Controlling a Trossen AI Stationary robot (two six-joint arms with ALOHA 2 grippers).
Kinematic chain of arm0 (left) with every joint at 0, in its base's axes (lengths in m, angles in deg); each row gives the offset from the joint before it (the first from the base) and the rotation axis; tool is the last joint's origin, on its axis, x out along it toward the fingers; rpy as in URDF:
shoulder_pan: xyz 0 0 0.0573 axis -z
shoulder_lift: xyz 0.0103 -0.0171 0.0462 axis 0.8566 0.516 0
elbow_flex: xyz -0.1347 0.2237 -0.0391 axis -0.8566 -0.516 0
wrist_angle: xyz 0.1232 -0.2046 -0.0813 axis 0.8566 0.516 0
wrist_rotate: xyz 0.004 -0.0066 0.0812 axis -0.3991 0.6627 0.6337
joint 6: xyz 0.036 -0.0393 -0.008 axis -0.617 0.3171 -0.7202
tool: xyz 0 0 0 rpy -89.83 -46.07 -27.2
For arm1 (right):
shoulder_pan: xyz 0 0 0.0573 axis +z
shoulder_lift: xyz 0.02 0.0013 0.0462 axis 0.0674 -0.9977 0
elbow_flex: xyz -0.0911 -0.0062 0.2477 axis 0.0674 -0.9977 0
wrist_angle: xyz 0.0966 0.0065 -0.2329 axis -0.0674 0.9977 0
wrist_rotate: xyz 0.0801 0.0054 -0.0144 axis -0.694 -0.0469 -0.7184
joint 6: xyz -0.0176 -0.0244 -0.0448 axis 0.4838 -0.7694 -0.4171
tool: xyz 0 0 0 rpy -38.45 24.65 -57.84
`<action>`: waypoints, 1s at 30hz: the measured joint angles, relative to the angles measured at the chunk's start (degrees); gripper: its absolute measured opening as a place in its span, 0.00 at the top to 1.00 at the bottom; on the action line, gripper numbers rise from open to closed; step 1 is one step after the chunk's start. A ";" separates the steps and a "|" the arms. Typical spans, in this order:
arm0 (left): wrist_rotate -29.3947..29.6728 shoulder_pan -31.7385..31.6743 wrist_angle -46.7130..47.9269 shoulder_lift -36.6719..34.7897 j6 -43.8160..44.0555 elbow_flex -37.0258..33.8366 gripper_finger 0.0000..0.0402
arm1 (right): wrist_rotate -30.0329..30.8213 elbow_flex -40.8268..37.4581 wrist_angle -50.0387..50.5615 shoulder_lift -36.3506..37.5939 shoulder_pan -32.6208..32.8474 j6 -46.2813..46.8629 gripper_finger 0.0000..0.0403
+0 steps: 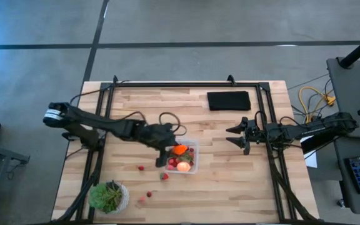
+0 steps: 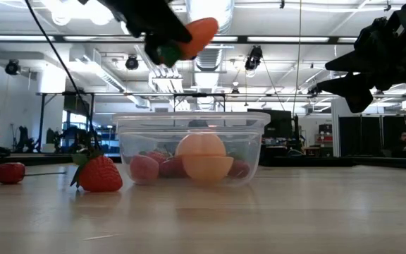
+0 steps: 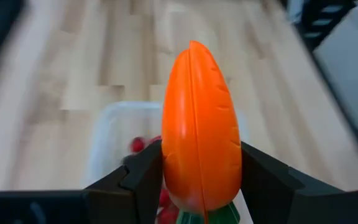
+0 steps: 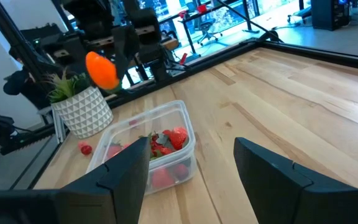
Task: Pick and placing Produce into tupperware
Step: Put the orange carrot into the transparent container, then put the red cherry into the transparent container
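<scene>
1. Between the left gripper's [image 3: 201, 177] two fingers sits the carrot [image 3: 199, 124], clamped on both sides, tip pointing away from the wrist, green stub at the finger end.
2. Directly below that gripper stands the tub [image 1: 184, 157]; the low view shows the carrot [image 2: 197, 35] held clear above the rim, not touching it.
3. Inside the tub [image 2: 189, 152] lie the round pink-orange fruit [image 2: 204, 159] against the wall facing the low camera and several red strawberries [image 4: 174, 138] around it.
4. Beside the tub, on the side toward the left arm's base, one strawberry [image 1: 164, 176] lies just off the wall and another [image 1: 140, 167] a little farther out.
5. Farther from the gripper, two more strawberries [image 1: 149, 194] lie near the potted plant [image 1: 108, 196], which stands at the table's near left corner.
6. In the low view a large strawberry [image 2: 99, 174] stands next to the tub and a smaller one [image 2: 10, 172] well apart from it.
7. Across the tub from the left gripper, the right gripper [image 1: 237, 135] hovers over bare wood with fingers spread and nothing between them, pointed toward the tub.
8. Behind the right gripper, toward the table's far edge, lies a black pad [image 1: 229, 100].
9. At the low view's far right edge, a person [image 2: 403, 141] is visible in the room beyond.
</scene>
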 joint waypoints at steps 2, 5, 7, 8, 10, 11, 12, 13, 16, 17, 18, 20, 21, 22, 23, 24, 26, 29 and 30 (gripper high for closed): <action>-4.46 -1.67 -0.43 2.11 0.35 1.83 0.57 | -0.02 0.00 -0.01 0.00 0.00 -0.01 0.44; -8.12 -2.37 0.40 4.64 0.47 3.73 0.57 | 0.00 0.00 0.00 0.00 0.01 -0.02 0.44; -9.36 -2.38 0.42 5.99 2.36 4.24 0.57 | 0.00 0.00 0.00 0.00 0.01 0.00 0.44; -9.77 -2.41 0.50 6.49 3.76 4.29 0.57 | 0.00 0.00 0.00 0.00 0.00 -0.01 0.44; -10.38 -2.70 0.91 6.94 6.21 4.38 0.55 | 0.00 0.00 0.00 0.00 0.00 0.00 0.44; -10.35 -2.86 1.28 6.94 7.00 4.35 0.53 | 0.00 0.00 0.00 0.00 0.01 0.00 0.44; -10.20 -2.95 1.59 6.94 8.02 4.26 0.51 | 0.00 0.00 0.00 0.00 0.01 0.00 0.44; -9.93 -3.07 1.90 6.94 8.91 4.16 0.49 | 0.00 0.00 -0.02 0.00 0.00 0.00 0.44; -9.57 -3.14 1.96 6.91 12.53 3.95 0.42 | 0.00 0.00 -0.01 0.00 0.01 0.00 0.44; -9.57 -3.16 1.94 6.81 13.35 3.94 0.39 | 0.00 0.00 0.00 0.00 0.01 0.00 0.44; -9.53 -3.17 2.00 6.72 13.87 3.95 0.36 | 0.00 0.00 -0.01 0.00 0.00 0.00 0.44; -8.78 -3.16 3.42 6.55 13.96 4.18 0.32 | 0.00 0.00 -0.01 0.00 0.01 0.00 0.44; -8.07 -3.16 5.15 6.40 13.96 4.34 0.30 | 0.00 0.00 0.00 0.00 0.01 0.00 0.44; -7.82 -3.17 7.65 5.99 13.98 4.56 0.29 | 0.00 0.00 -0.02 0.00 0.01 0.00 0.44; -7.74 -3.17 11.46 5.33 13.98 4.82 0.28 | 0.00 0.00 0.00 0.00 0.01 0.00 0.44; -7.66 -3.19 15.59 4.58 13.96 5.16 0.28 | 0.00 0.00 -0.02 0.00 0.01 0.00 0.44; -7.13 -3.10 24.72 2.88 13.99 5.60 0.28 | -0.01 0.00 -0.01 0.00 0.00 0.00 0.44; -4.26 -2.03 40.02 -0.13 15.78 5.06 0.28 | -0.02 0.00 -0.02 0.00 0.01 0.00 0.44; -3.04 -1.50 43.52 -0.98 16.86 4.76 0.28 | -0.02 0.00 0.00 0.00 0.01 0.00 0.44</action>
